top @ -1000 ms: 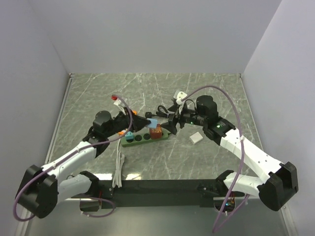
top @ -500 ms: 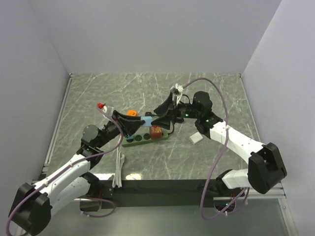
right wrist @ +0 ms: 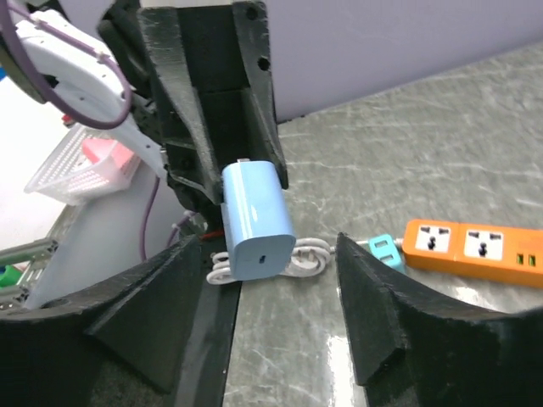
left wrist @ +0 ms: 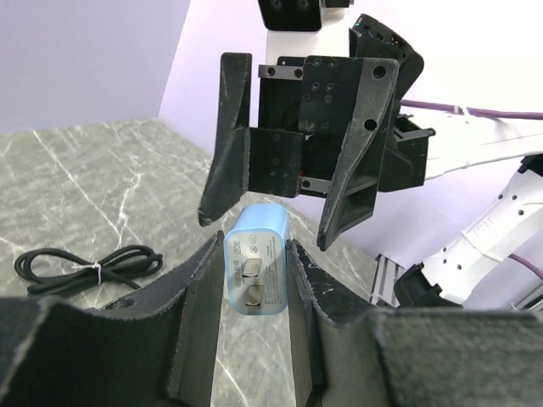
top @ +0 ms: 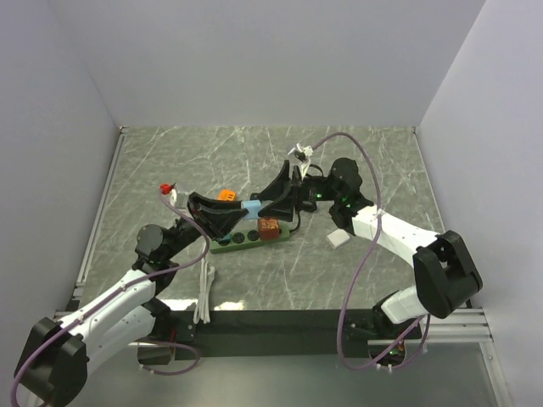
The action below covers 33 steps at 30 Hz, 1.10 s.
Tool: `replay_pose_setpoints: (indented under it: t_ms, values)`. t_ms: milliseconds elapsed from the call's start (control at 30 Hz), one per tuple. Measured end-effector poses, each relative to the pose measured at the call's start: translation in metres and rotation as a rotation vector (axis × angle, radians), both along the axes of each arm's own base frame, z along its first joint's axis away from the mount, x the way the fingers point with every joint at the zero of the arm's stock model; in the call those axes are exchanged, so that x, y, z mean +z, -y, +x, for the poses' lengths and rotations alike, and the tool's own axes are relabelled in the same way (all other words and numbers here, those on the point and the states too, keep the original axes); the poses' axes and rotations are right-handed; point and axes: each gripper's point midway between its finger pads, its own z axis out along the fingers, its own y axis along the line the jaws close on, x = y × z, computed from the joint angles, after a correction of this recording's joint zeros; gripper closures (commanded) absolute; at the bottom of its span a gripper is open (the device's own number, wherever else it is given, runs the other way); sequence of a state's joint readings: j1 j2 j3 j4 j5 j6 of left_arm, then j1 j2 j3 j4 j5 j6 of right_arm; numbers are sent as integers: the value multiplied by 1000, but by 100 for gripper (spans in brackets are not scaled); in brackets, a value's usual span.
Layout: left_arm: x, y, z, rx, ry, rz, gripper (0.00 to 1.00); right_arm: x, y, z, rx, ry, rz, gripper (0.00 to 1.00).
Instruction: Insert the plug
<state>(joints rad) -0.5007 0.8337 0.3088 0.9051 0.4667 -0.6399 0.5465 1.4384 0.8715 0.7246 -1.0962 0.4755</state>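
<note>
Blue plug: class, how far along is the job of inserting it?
Done: the blue plug is off the table, clamped in the left gripper. In hand: what looks like a handover, the open jaws of the right gripper flanking it without touching. Left: take it, then push it into a socket of the green power strip.

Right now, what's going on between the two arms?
The left gripper is shut on the light blue plug and holds it up in the air, prongs facing its own wrist camera. The right gripper faces it with jaws open on either side of the plug's other end, gaps showing on both sides, so it looks like a handover. The green power strip lies on the table below; the plug is not yet inserted.
</note>
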Motion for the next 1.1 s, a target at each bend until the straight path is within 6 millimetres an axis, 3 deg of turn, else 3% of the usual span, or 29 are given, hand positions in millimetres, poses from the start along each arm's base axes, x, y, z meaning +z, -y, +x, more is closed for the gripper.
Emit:
replay_pose_setpoints:
  t_ms: [133,300,500,600,633,700,733,867,967,1100]
  values:
    - [3,0,-2,-4,18,-12,99,3,-4,-8,41,18,17,46]
    - [4,0,-4,-13,34,-22,99,-2,-10,-18,92,11,11,52]
    - [7,2,-7,-34,63,-32,99,-2,-12,-20,107,1,20,94]
    - [9,1,-6,-28,70,-40,60,1,-13,-19,111,0,34,100]
    - [10,1,-6,-26,70,-42,34,1,-13,-19,110,-1,36,100]
    - [8,-1,-2,-1,65,-40,9,1,-14,-18,108,2,37,100]
    - [5,-3,1,15,47,-37,1,0,-14,-18,107,6,33,100]
    - [-7,-17,13,129,-24,-31,1,1,-12,-4,32,18,-5,100]
    - [-12,-40,31,301,-91,-47,1,9,-3,17,-92,24,-42,100]
    - [-47,-74,64,558,-255,-13,0,23,5,46,-243,54,-75,100]
